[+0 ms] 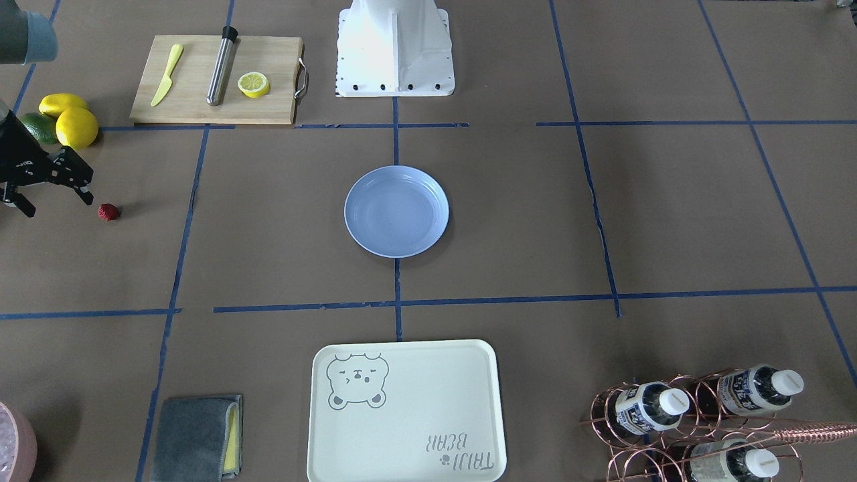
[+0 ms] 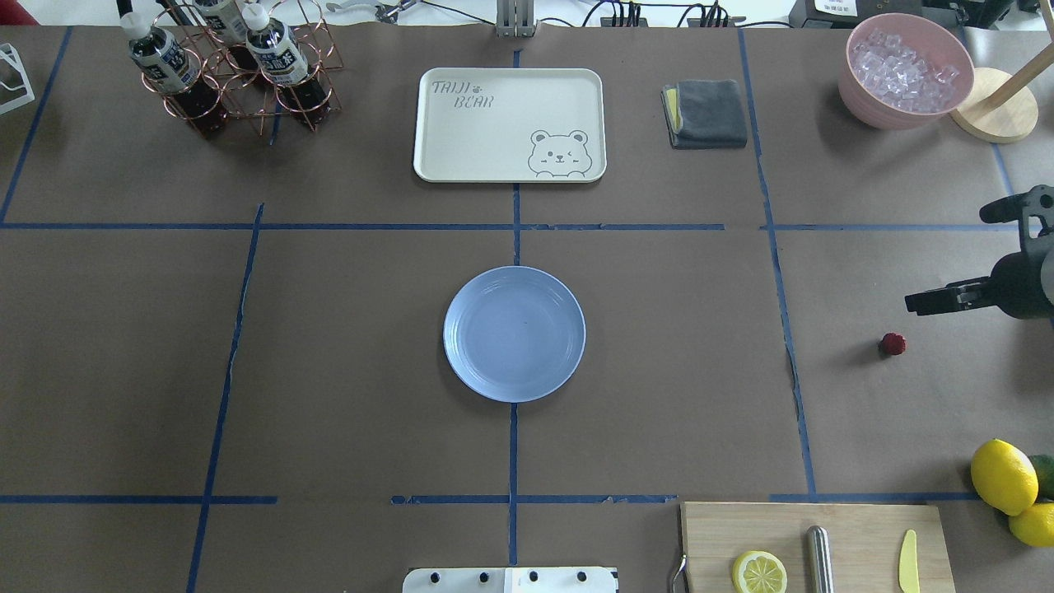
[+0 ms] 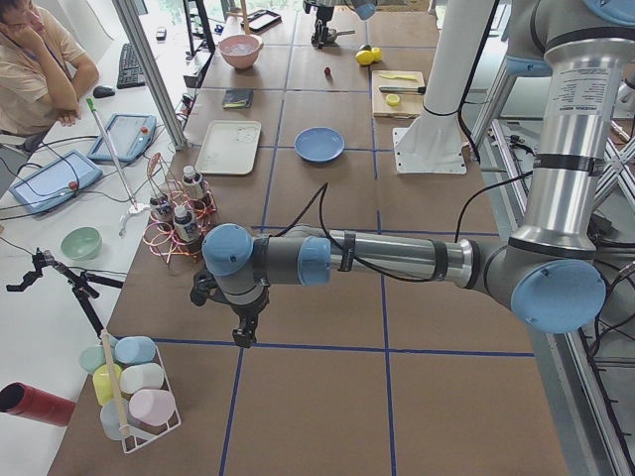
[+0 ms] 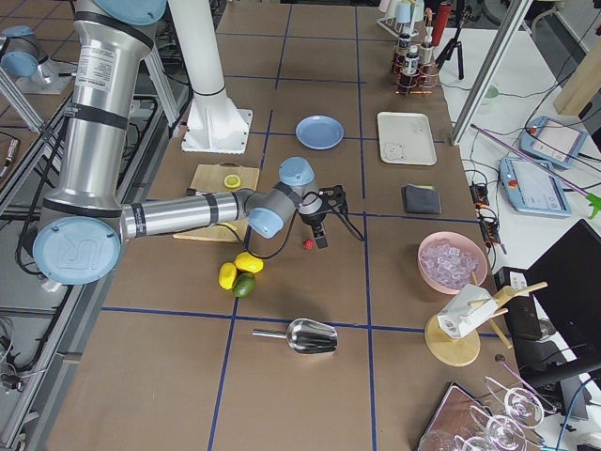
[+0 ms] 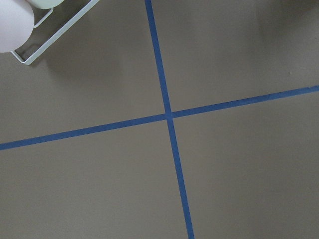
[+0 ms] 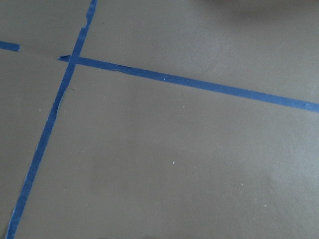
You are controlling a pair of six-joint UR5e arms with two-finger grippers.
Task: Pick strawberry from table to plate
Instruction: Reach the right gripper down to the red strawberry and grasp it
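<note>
Fingers on your right gripper (image 1: 59, 206) stand spread, just beside the tiny dark-red bumpy strawberry (image 1: 108, 212). It lies on the brown paper tabletop (image 1: 268, 234), well apart from the round glossy light-blue plate (image 1: 396, 211). Centre over the berry, descend straight, close gently.

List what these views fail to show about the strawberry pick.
- Left gripper: only in exterior left view, small; open or shut unreadable.
- Right gripper: front-facing frame edge cuts off its wrist.
- Strawberry: outside the right wrist view; a speck in both side views.
</note>
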